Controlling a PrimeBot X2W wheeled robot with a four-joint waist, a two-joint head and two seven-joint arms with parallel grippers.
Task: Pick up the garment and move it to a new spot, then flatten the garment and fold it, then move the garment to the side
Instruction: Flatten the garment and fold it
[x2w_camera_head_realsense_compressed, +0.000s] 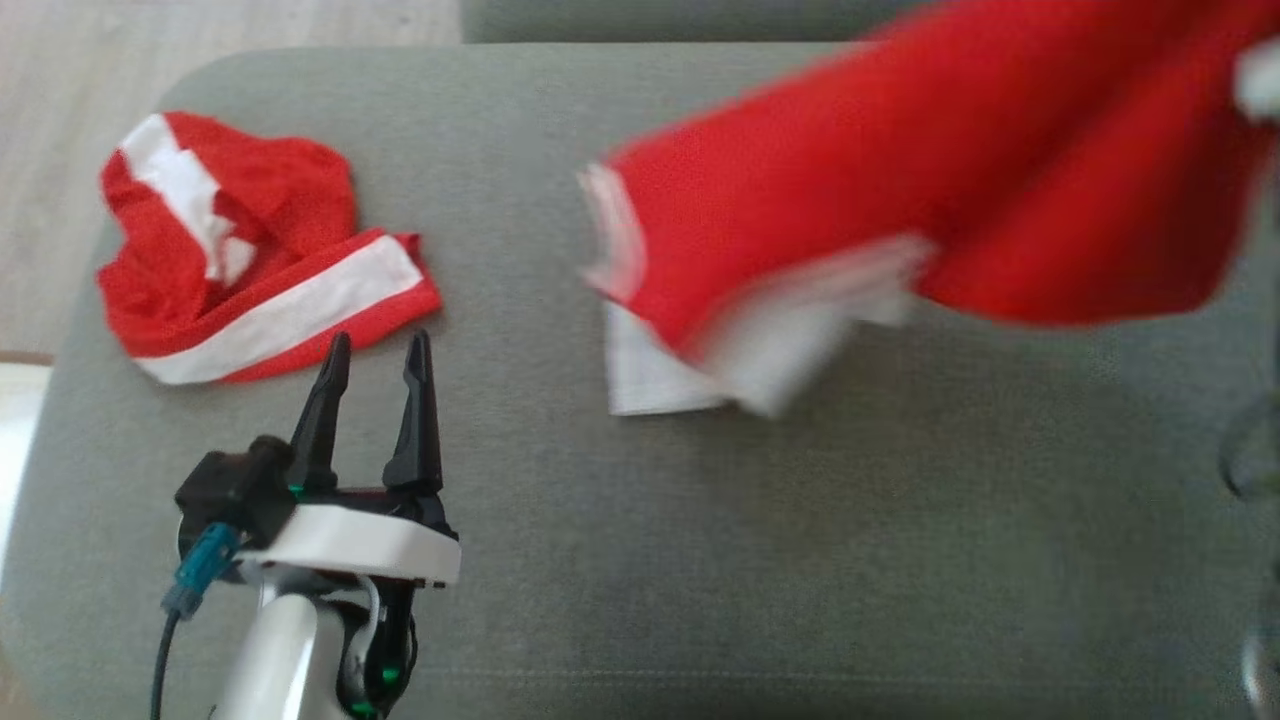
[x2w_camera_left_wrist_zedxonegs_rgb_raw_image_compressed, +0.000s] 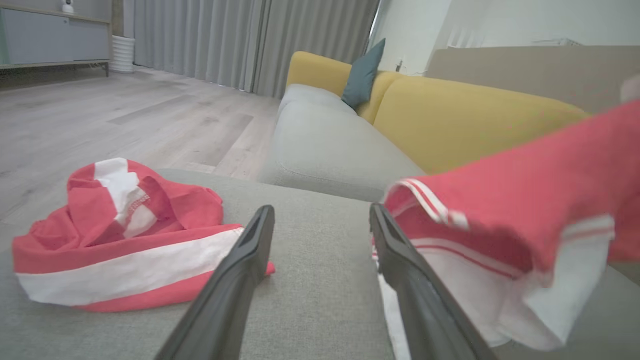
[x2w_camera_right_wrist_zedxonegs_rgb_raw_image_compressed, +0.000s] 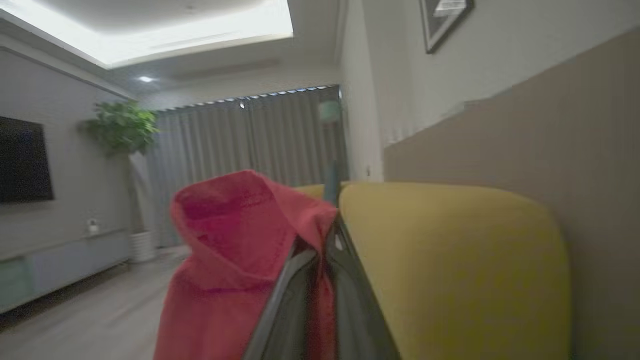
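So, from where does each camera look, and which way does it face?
Head: up on the head, looking down at the cushion; open left gripper at lower left.
Left wrist: low over the cushion, facing the sofa; own spread fingers.
Right wrist: raised, facing the curtains; right gripper shut on the lifted garment.
Shared: head and left wrist both show the lifted garment and the lying garment.

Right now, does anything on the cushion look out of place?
A red-and-white garment lies crumpled at the cushion's left end, beyond the open left gripper; the lifted garment hangs bunched from the right gripper's shut fingers.
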